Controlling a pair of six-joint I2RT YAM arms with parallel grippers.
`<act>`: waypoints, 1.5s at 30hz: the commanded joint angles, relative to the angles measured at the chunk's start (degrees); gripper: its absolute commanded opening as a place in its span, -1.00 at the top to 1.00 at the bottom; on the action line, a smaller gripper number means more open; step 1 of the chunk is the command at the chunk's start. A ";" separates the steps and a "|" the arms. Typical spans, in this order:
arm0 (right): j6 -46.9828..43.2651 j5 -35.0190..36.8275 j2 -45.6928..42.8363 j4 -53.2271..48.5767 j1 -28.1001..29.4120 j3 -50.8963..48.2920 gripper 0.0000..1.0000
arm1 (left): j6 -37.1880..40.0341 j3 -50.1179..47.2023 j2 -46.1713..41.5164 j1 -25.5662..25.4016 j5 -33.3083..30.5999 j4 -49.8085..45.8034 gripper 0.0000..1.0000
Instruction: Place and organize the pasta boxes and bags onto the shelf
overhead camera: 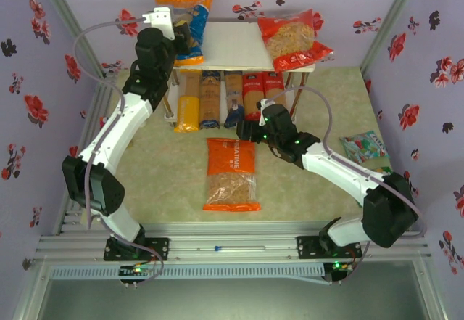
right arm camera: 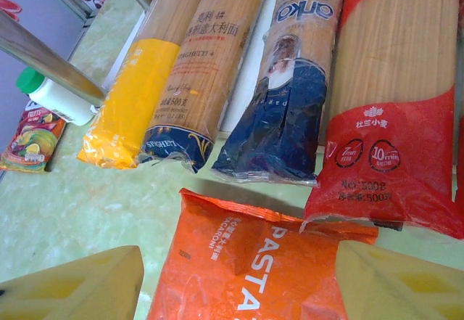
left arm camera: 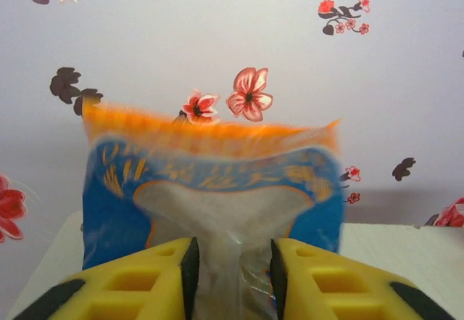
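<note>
My right gripper [right arm camera: 239,287] spreads over the orange bag [right arm camera: 250,258], "PASTA" legible (long axis toward the shelf [overhead camera: 232,44]); can't tell whether my left gripper [left arm camera: 232,265] pinches the blue-orange bag [left arm camera: 217,171].

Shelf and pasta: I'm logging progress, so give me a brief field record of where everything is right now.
shelf top: blue-orange bag left, red bag right
lower tier: five spaghetti packs side by side
table: orange bag, in front of shelf
left end effector: partly open, fingers either side of blue-orange bag
right end effector: open, above orange bag
</note>
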 commanded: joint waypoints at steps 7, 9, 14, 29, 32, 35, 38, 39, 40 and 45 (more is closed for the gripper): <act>-0.30 -0.52 0.19 0.84 0.41 1.25 -0.43 | -1.47 -4.73 0.07 -0.75 0.78 4.75 -0.04; -0.15 -0.61 0.20 0.90 0.39 1.27 -0.43 | -1.30 -6.32 -0.46 -1.06 1.23 6.32 -0.26; 0.14 -0.83 0.20 0.08 0.56 1.19 -0.49 | 0.37 -9.56 -1.59 -1.80 3.85 10.06 -0.63; -0.95 4.28 -3.04 -6.14 3.96 -0.92 -0.58 | 17.61 -21.44 -22.17 -2.23 0.12 25.28 -0.92; -0.09 5.37 -2.11 -8.01 5.02 -0.93 -0.59 | 17.05 -23.06 -29.65 -3.72 -2.16 15.69 -0.86; 1.70 8.12 -0.75 -10.01 7.42 -1.55 -0.59 | 12.58 -27.37 -35.99 -6.78 -4.07 3.47 -0.75; 4.92 9.16 -0.17 -7.05 10.99 -5.04 -0.61 | 6.31 -36.74 -40.58 -10.34 -6.30 -2.47 -0.74; 6.15 8.84 0.22 -5.62 12.27 -6.05 -0.64 | 4.01 -40.04 -41.79 -11.64 -6.30 -3.42 -0.73; 7.30 9.05 0.76 -4.93 13.62 -6.74 -0.66 | 2.28 -43.16 -42.65 -12.87 -6.47 -4.00 -0.72; 12.68 12.87 4.42 -2.94 18.86 -8.28 -0.69 | -4.45 -56.84 -45.73 -18.83 -8.22 -6.02 -0.69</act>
